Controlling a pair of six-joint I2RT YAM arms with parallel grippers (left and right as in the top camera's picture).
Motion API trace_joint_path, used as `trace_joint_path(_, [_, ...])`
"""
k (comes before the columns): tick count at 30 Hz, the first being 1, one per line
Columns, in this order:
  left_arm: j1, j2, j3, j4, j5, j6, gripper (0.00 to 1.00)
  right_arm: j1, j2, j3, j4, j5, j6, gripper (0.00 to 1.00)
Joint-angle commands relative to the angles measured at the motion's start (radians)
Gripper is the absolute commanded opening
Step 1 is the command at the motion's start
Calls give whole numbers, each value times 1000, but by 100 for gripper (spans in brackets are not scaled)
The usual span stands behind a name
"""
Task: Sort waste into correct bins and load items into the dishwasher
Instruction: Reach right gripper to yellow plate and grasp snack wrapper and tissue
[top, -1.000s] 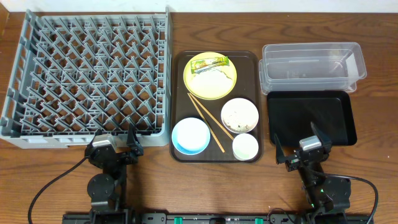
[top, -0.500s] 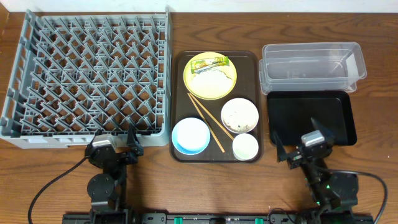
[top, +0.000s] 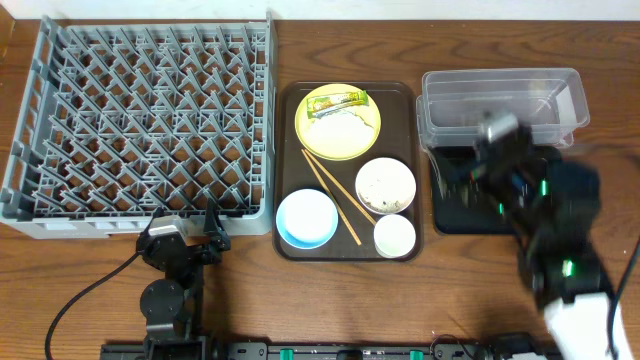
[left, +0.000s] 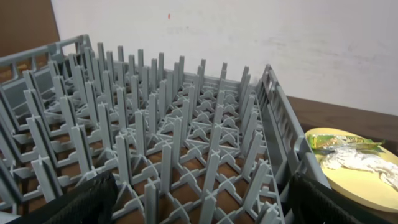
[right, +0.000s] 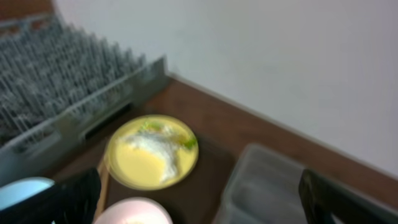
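A: Left gripper (left: 199, 202), what do we have?

B: We see its two dark fingers spread wide at the lower corners of the left wrist view, nothing between them. It sits low at the near edge of the large square grey plastic dish rack (top: 140, 120).

A: And the right gripper (right: 199, 205)?

B: Jaws wide too, nothing held. From overhead we get its arm only as a smear. It lies over the shallow black rectangular tray (top: 450, 205) and the near wall of the clear plastic rectangular tub (top: 500, 76). The tub sits just behind the black tray, and both are right of the dark brown serving tray (top: 398, 105).

A: We log the waste next.

B: The green-yellow snack wrapper (top: 340, 99) and crumpled white paper napkin (top: 330, 114) both lie on the round yellow plate (top: 350, 145). The plate is at the far end of the serving tray. Beige-white rice-like crumbs (top: 385, 188) lie inside the white bowl (top: 385, 160).

A: Remaining dishes?

B: We find all of them on the serving tray. Light blue bowl (top: 306, 218) near left, small white cup (top: 394, 236) near right, white bowl just behind the cup. The pair of thin wooden chopsticks (top: 332, 197) lies slantwise between the two bowls, far ends near the plate.
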Motion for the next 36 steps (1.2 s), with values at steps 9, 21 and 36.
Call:
trace_joint_path(9, [4, -5, -17, -42, -9, 6, 89, 51, 752, 913, -537, -166, -69, 99])
trace_joint_path(21, [4, -5, -17, -42, -9, 6, 89, 234, 1337, 1503, -1029, 49, -447, 99])
trace_joint_path(36, [4, -5, -17, -42, -9, 6, 89, 338, 1554, 1501, -843, 142, -505, 94])
